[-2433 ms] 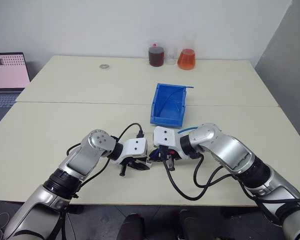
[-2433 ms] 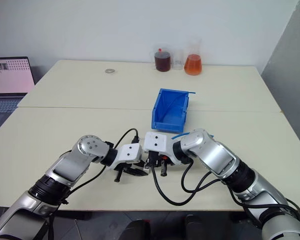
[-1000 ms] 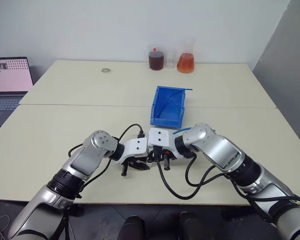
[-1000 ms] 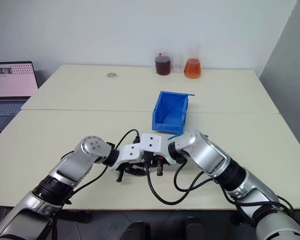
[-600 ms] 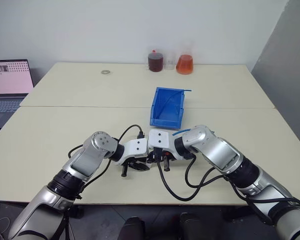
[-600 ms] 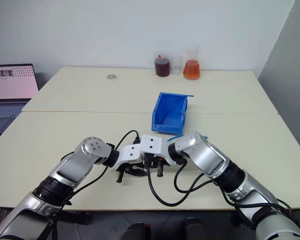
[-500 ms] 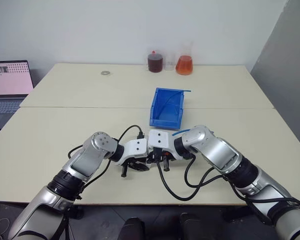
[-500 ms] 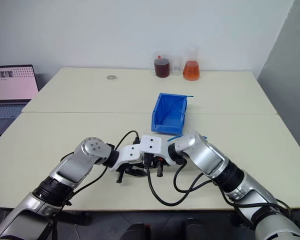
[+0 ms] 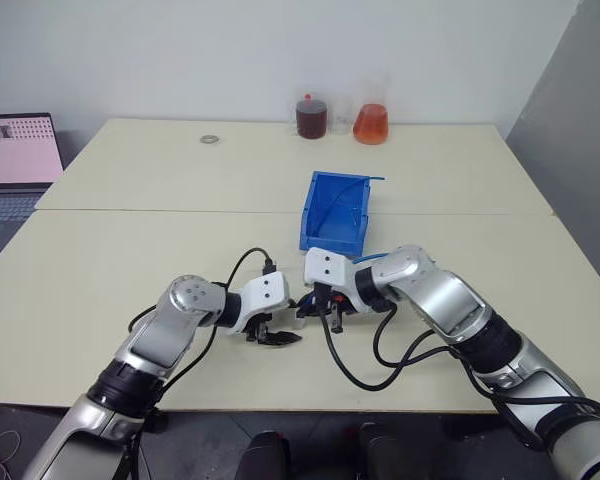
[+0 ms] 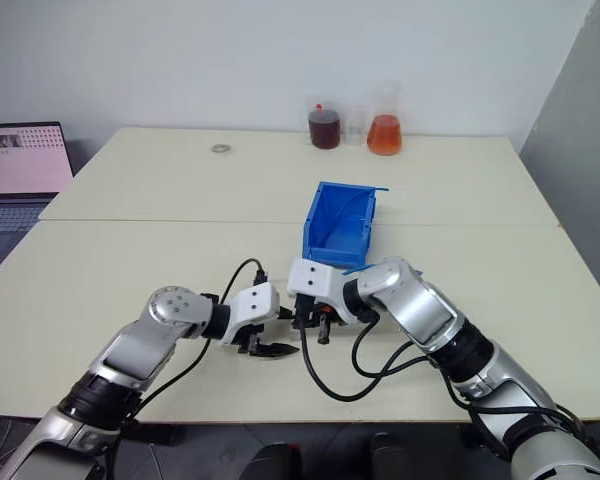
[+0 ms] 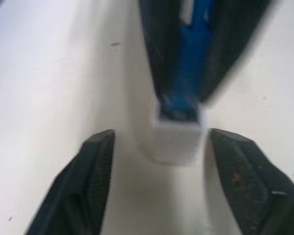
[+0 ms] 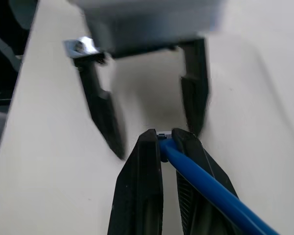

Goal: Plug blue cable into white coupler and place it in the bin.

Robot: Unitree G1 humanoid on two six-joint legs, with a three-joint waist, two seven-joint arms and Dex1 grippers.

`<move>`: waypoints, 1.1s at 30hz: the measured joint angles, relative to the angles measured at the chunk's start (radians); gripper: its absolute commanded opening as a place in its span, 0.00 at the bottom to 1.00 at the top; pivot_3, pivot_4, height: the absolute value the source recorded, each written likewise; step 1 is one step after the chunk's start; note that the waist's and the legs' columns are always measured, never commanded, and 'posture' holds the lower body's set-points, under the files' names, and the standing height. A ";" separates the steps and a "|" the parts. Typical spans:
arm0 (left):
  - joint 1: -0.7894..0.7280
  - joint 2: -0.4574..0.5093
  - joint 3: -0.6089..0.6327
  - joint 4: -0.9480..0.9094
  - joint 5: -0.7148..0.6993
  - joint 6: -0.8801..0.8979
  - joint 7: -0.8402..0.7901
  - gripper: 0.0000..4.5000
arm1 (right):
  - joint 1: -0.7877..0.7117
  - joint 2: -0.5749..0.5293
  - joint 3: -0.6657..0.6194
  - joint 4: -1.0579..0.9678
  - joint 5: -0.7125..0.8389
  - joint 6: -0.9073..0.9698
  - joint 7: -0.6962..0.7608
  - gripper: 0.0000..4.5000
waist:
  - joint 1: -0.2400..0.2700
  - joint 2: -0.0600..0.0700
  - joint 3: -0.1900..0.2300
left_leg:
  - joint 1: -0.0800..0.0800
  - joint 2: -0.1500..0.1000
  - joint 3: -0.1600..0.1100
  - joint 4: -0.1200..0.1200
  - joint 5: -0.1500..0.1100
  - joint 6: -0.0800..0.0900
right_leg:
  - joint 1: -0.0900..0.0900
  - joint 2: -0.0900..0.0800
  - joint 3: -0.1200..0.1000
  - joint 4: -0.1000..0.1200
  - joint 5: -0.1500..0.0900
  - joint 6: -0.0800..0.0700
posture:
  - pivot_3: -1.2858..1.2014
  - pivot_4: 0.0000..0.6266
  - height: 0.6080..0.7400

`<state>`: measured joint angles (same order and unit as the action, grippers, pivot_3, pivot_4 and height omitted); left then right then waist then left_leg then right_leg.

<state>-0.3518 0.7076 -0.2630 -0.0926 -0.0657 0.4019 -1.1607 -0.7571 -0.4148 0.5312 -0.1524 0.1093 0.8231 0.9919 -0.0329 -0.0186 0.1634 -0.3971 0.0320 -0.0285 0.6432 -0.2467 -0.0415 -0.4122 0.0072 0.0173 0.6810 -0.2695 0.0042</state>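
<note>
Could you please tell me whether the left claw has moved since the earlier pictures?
Yes. The left claw has opened and drawn back leftwards from the right claw, leaving a gap; both had met just before the bright blue plastic bin.

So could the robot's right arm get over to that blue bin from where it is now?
Probably yes. The right gripper, shut on the blue cable, sits just in front of the bin. Only bare table lies between them. The left gripper stands open off to the side, not in the way.
</note>
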 measured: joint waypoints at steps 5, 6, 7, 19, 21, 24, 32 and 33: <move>0.042 -0.009 0.172 -0.060 -0.087 0.148 0.107 1.00 | 0.018 -0.026 -0.164 -0.056 0.073 0.074 -0.038 0.02 | 0.002 -0.003 0.007 | -0.004 0.000 -0.001 0.000 0.000 0.000 | -0.004 0.000 -0.001 0.000 -0.001 -0.001 | 0.52 0.24 1.00; 0.019 -0.036 0.223 -0.071 -0.116 0.206 0.157 1.00 | 0.018 -0.022 -0.217 -0.074 0.104 0.099 -0.047 0.02 | 0.003 -0.005 0.010 | -0.004 0.000 -0.002 0.000 0.000 0.000 | -0.004 0.000 -0.002 0.000 -0.001 -0.001 | 0.52 0.24 1.00; -0.009 -0.056 0.265 -0.084 -0.135 0.251 0.201 1.00 | 0.013 -0.017 -0.265 -0.084 0.128 0.116 -0.059 0.02 | 0.005 -0.008 0.012 | -0.005 0.000 -0.002 0.000 0.000 0.000 | -0.003 0.000 -0.003 0.000 -0.001 -0.001 | 0.52 0.24 1.00; -0.117 -0.050 0.262 -0.147 -0.165 0.377 0.343 1.00 | -0.301 0.061 -0.461 0.403 0.179 0.036 -0.186 0.02 | -0.003 -0.011 0.016 | -0.003 -0.001 0.003 -0.001 0.000 0.000 | -0.004 0.000 0.001 0.000 0.000 -0.001 | 0.52 0.24 1.00; -0.128 -0.048 0.244 -0.143 -0.163 0.366 0.345 1.00 | -0.370 0.077 -0.426 0.593 0.131 -0.056 -0.187 0.02 | -0.001 -0.010 0.016 | -0.003 -0.001 0.003 -0.001 0.000 0.000 | -0.004 -0.001 0.001 0.000 0.002 -0.005 | 0.52 0.24 1.00; -0.147 -0.049 0.227 -0.131 -0.163 0.352 0.346 1.00 | -0.451 0.101 -0.392 0.827 0.076 -0.164 -0.177 0.21 | 0.000 -0.010 0.016 | -0.004 -0.001 0.004 -0.001 0.000 0.000 | -0.005 -0.001 0.001 0.000 0.003 -0.006 | 0.52 0.24 1.00; -0.187 -0.050 0.174 -0.081 -0.148 0.294 0.345 1.00 | -0.637 0.116 -0.293 1.260 -0.097 -0.384 -0.059 0.63 | 0.001 -0.010 0.017 | -0.009 -0.002 0.005 -0.001 0.000 0.000 | -0.009 -0.004 0.001 0.000 0.003 -0.006 | 0.52 0.24 1.00; -0.189 -0.050 0.170 -0.076 -0.147 0.288 0.345 1.00 | -0.644 0.112 -0.284 1.274 -0.112 -0.401 -0.044 0.67 | 0.001 -0.010 0.017 | -0.009 -0.002 0.004 -0.001 0.000 0.000 | -0.009 -0.005 0.000 0.000 0.003 -0.006 | 0.52 0.24 1.00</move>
<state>-0.5405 0.6577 -0.0930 -0.1684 -0.2123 0.6901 -0.8157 -1.4008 -0.3023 0.2474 1.1213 -0.0022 0.4223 0.9482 -0.0321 -0.0286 0.1806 -0.4063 0.0304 -0.0241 0.6420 -0.2469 -0.0418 -0.4211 0.0025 0.0176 0.6807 -0.2666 -0.0017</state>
